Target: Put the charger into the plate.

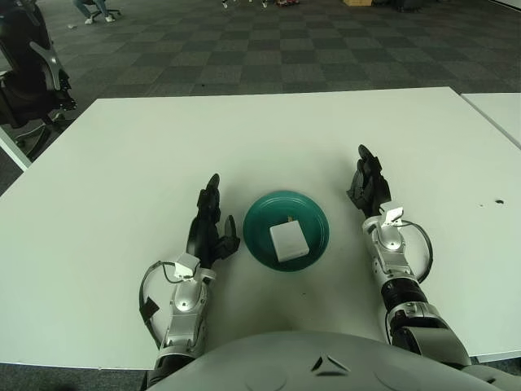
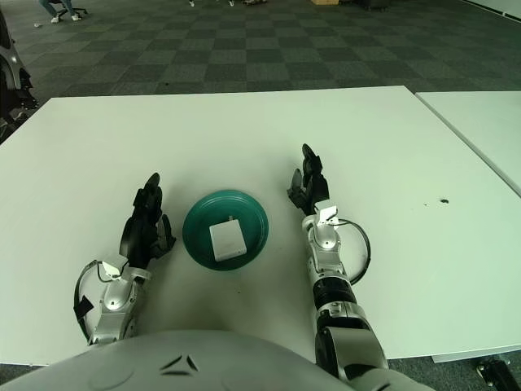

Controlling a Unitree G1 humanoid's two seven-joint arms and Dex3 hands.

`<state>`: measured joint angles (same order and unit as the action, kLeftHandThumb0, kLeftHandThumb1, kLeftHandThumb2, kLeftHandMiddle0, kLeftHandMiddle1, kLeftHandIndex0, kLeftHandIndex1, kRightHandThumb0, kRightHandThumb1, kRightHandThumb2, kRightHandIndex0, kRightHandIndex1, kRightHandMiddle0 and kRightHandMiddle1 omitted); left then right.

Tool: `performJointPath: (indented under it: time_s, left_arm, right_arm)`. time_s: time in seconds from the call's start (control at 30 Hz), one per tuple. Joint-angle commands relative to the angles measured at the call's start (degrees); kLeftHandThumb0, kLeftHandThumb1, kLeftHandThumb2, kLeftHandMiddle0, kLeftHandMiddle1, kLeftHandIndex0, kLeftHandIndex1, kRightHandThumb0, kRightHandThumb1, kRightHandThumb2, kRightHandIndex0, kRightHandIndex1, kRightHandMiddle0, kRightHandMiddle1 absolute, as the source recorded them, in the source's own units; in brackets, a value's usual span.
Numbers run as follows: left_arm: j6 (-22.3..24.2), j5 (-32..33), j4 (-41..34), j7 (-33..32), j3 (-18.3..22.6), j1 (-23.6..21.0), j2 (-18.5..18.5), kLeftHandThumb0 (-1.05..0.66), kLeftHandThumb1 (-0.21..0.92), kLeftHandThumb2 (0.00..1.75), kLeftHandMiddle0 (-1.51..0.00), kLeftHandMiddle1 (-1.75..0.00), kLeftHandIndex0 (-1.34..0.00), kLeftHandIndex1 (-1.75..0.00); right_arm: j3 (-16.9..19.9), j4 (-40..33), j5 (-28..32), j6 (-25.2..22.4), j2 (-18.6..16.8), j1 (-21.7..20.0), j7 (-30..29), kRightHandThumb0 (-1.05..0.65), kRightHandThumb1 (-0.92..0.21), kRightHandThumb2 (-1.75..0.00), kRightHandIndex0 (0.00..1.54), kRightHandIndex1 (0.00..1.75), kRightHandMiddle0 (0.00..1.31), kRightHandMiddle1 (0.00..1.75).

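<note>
A white square charger (image 1: 288, 241) lies flat inside the teal plate (image 1: 313, 217) on the white table. My left hand (image 1: 211, 226) sits just left of the plate, fingers stretched forward and open, holding nothing. To the right of the plate is my right hand (image 1: 365, 181), fingers also extended and empty. Neither hand touches the plate or the charger.
The white table (image 1: 269, 138) stretches far to the back and both sides. A second table (image 1: 496, 110) stands at the right. A black office chair (image 1: 28, 77) is beyond the left corner. A small dark speck (image 1: 496, 201) marks the table's right part.
</note>
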<state>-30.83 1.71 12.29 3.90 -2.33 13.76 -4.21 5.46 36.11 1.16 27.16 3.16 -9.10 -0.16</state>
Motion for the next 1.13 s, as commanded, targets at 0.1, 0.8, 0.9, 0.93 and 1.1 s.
performJointPath:
  time_s: [0.1, 0.8, 0.9, 0.93, 1.1]
  left_arm:
    - [2.48, -0.29, 7.04, -0.19, -0.22, 1.21, -0.38, -0.95, 0.92, 1.05, -0.05, 0.00, 0.00, -0.24]
    - [5.74, -1.12, 6.84, -0.01, -0.55, 1.53, 0.78, -0.95, 0.92, 1.10, -0.07, -0.01, 0.00, -0.20]
    - [6.34, -1.62, 6.42, -0.51, -0.65, 1.76, 0.77, -0.94, 0.92, 1.10, -0.09, -0.02, 0.00, -0.24]
    - [6.55, -1.79, 6.35, -0.68, -0.63, 1.80, 0.78, -0.94, 0.92, 1.10, -0.10, -0.02, 0.00, -0.26]
    - [6.77, -2.10, 7.37, -0.98, -0.16, 1.19, 1.03, -0.94, 0.92, 1.09, -0.13, -0.02, 0.00, -0.30]
  right_arm:
    - [-1.56, -0.07, -1.65, -9.08, 0.29, 12.64, 0.13, -0.78, -0.92, -0.82, 0.00, 0.00, 0.00, 0.15]
    - [-3.20, -7.39, -2.00, -12.75, -0.50, 16.28, -0.04, -0.78, -0.92, -0.83, 0.00, 0.00, 0.00, 0.19]
    - [-3.51, -7.99, -2.28, -12.72, -0.57, 16.81, -0.01, -0.79, -0.92, -0.83, 0.00, 0.00, 0.00, 0.18]
    - [-3.64, -8.18, -2.41, -12.61, -0.61, 17.03, -0.02, -0.79, -0.92, -0.83, 0.00, 0.00, 0.00, 0.18]
    - [-4.18, -8.91, -2.78, -12.29, -0.81, 17.79, -0.01, -0.80, -0.92, -0.82, 0.00, 0.00, 0.00, 0.19]
